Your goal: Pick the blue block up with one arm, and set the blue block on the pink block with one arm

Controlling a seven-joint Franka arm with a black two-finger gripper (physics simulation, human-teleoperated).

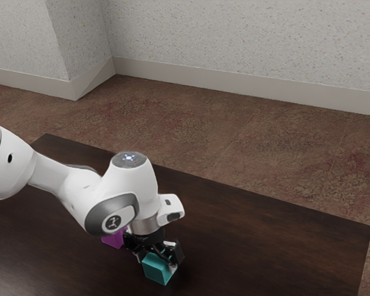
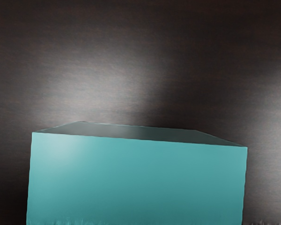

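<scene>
Locate the gripper (image 1: 155, 251) low over the dark worktop (image 1: 271, 246), at the end of the white arm (image 1: 61, 182) that enters from the exterior view's left. The blue block (image 1: 158, 269) sits directly under the gripper, its upper part reaching up against the black gripper body and its lower part showing below. You cannot tell from these views whether the gripper is clamped on the blue block or merely stands over it, nor whether the block rests on the worktop or hangs just above it. In the wrist view the blue block (image 2: 136, 180) lies just under the hand, with wood-grain worktop beyond it. Note the block's appearance: a plain cube, teal-blue, with sharp edges. In the wrist view one broad face is brightly lit and a narrow, darker face runs along its far edge. In the exterior view it is turned so that a vertical edge faces the camera. The pink block (image 1: 114, 240), magenta in tone, stands just beside the gripper toward the exterior view's left, partly hidden behind the arm. The blue block lies near it, to its right in the exterior view.
</scene>
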